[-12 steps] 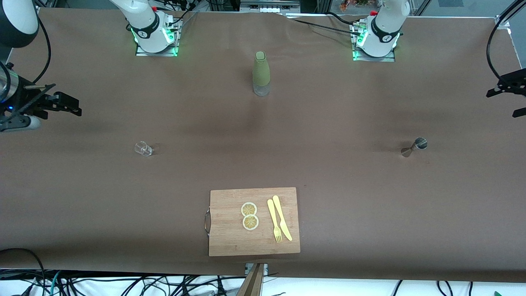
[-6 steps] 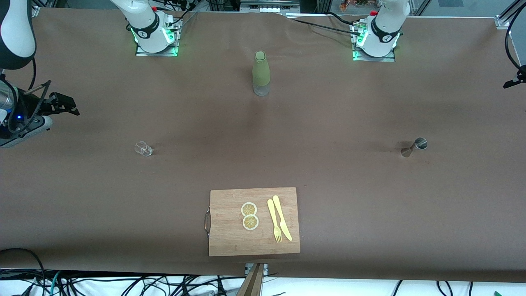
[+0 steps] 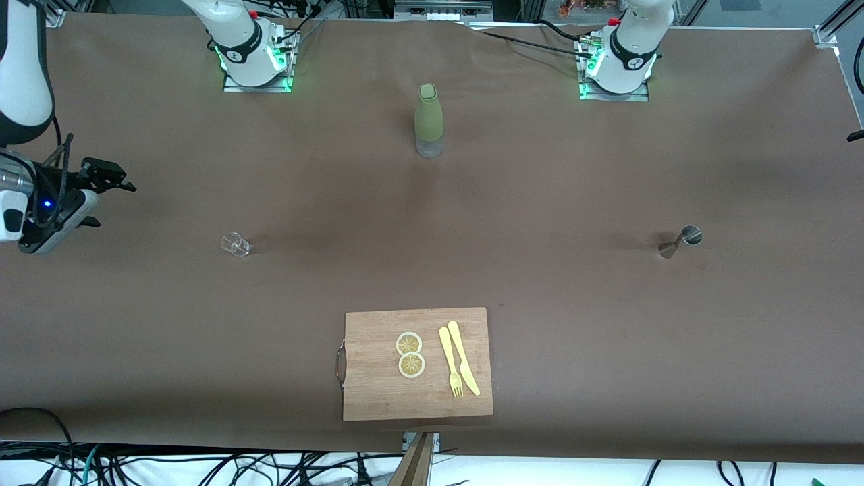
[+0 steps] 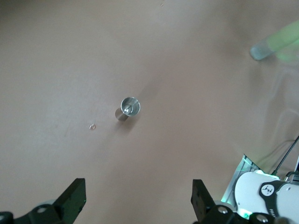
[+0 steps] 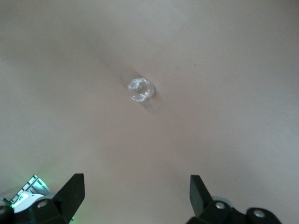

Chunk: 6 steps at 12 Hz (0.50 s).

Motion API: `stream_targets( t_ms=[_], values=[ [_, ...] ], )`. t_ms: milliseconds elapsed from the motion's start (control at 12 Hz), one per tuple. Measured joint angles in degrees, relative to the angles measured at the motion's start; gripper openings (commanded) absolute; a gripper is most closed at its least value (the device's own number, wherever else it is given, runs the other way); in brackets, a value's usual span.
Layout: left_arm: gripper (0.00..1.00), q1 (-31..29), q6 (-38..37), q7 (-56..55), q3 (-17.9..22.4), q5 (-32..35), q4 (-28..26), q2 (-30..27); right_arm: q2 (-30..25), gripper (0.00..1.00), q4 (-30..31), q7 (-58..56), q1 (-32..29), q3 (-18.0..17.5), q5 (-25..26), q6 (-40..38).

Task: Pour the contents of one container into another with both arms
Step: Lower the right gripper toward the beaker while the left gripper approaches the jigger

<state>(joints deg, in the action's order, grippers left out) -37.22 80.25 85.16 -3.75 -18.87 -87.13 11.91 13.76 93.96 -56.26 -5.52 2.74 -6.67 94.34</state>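
Risk entry: I have both grippers spread wide, empty. Right gripper [image 5: 133, 198] above glass [image 5: 140, 89]; left gripper [image 4: 139, 200] above jigger [image 4: 127, 108]. Either could tip if clipped.

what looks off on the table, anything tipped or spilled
Nothing stands out. The green bottle, small glass and metal jigger stand upright with no spill around them. Lemon slices, fork and knife lie neatly on the cutting board.
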Motion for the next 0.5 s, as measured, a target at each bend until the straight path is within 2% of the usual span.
stream_targets(
  t_ms=[166, 499],
  values=[
    [1.0, -2.03, -0.21, 5.36, 0.01, -2.92, -0.07, 2.57, 2.61, 1.0, -0.14, -5.84, -1.68, 0.02, -3.17, 0.45],
    [1.0, -4.83, -1.17, 14.11, 0.0, -8.5, -0.25, 8.37, 7.99, 1.0, -0.31, -18.97, -5.74, 0.07, -13.07, 0.79]
  ],
)
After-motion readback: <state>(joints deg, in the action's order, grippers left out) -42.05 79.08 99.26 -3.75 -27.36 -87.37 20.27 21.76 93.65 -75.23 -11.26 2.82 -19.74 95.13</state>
